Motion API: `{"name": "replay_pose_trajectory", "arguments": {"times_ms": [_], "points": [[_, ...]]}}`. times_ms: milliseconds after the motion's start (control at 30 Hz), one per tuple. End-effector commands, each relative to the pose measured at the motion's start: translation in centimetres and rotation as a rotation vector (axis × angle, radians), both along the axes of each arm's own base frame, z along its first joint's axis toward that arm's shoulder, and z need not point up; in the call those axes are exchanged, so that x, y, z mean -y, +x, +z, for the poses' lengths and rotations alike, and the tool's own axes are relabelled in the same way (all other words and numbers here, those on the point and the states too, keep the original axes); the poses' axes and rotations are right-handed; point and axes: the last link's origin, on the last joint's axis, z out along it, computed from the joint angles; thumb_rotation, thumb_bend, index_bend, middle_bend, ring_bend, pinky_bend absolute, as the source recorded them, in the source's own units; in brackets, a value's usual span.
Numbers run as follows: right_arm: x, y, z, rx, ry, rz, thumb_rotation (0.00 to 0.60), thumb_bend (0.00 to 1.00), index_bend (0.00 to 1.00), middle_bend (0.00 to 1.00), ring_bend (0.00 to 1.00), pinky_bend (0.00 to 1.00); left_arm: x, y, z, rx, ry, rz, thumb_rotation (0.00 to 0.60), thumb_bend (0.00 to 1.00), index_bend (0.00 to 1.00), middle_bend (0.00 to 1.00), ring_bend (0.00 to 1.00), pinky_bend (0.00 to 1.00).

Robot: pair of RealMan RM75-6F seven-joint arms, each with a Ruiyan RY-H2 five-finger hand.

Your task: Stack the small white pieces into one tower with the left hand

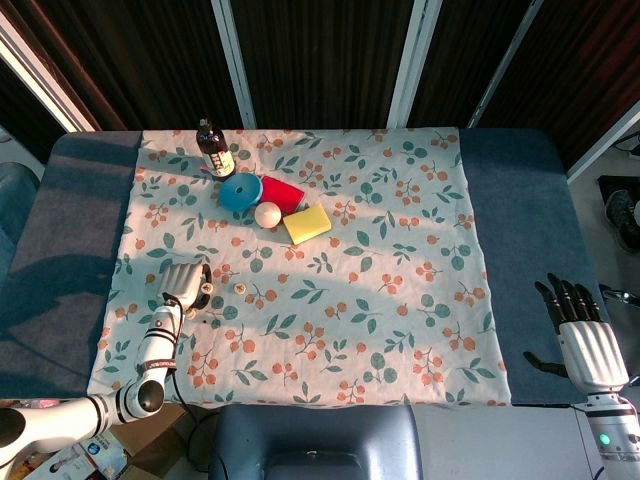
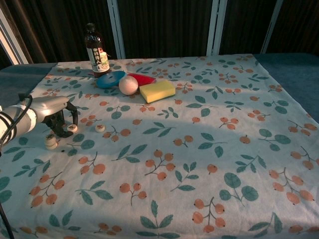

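Several small white pieces lie on the floral cloth near its left edge. A short stack of them (image 2: pixel 50 142) stands nearest me. One single piece (image 2: pixel 73 128) lies on the cloth right by the fingertips of my left hand (image 2: pixel 54 110), whose fingers curl down around it without lifting it. Another single piece (image 2: pixel 100 128) lies free a little to the right, also seen from the head view (image 1: pixel 240 287). My left hand (image 1: pixel 183 279) rests on the cloth. My right hand (image 1: pixel 580 335) is held up far right, off the cloth, fingers spread and holding nothing.
At the back left stand a dark bottle (image 2: pixel 96 50), a blue disc (image 2: pixel 109 78), a red piece (image 2: pixel 142 78), a white ball (image 2: pixel 128 85) and a yellow sponge (image 2: pixel 157 90). The floral cloth (image 2: pixel 199 149) covers the blue table (image 1: pixel 520 200).
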Motion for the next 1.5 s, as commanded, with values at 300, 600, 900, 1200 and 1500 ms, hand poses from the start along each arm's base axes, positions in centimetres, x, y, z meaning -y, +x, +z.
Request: {"name": "replay_pose_trajectory", "arguments": {"times_ms": [300,600,900,1200,1500], "points": [[0.0,0.0,0.0,-0.001,0.000,0.000,0.600,0.16,0.00,0.00,0.00,0.00,0.0,0.5,0.9,0.026,0.020,-0.021,0.600,0.36,0.52,1.00,1.00,1.00],[0.0,0.0,0.0,0.000,0.003,0.001,0.600,0.16,0.00,0.00,0.00,0.00,1.8,1.7,4.6,0.075,0.037,-0.080,0.600,0.37,0.52,1.00,1.00,1.00],[0.0,0.2,-0.2,0.000,0.008,0.006,0.600,0.16,0.00,0.00,0.00,0.00,4.2,0.0,6.5,0.074,-0.032,-0.044,0.600,0.37,0.52,1.00,1.00,1.00],[0.1,0.1,-0.4,-0.005,0.010,0.000,0.600,0.16,0.00,0.00,0.00,0.00,4.5,-0.4,5.8,0.064,-0.066,-0.043,0.600,0.37,0.51,1.00,1.00,1.00],[0.0,0.1,-0.3,-0.002,0.008,0.002,0.600,0.16,0.00,0.00,0.00,0.00,4.5,-0.7,5.5,0.059,-0.073,-0.034,0.600,0.37,0.50,1.00,1.00,1.00]]}}
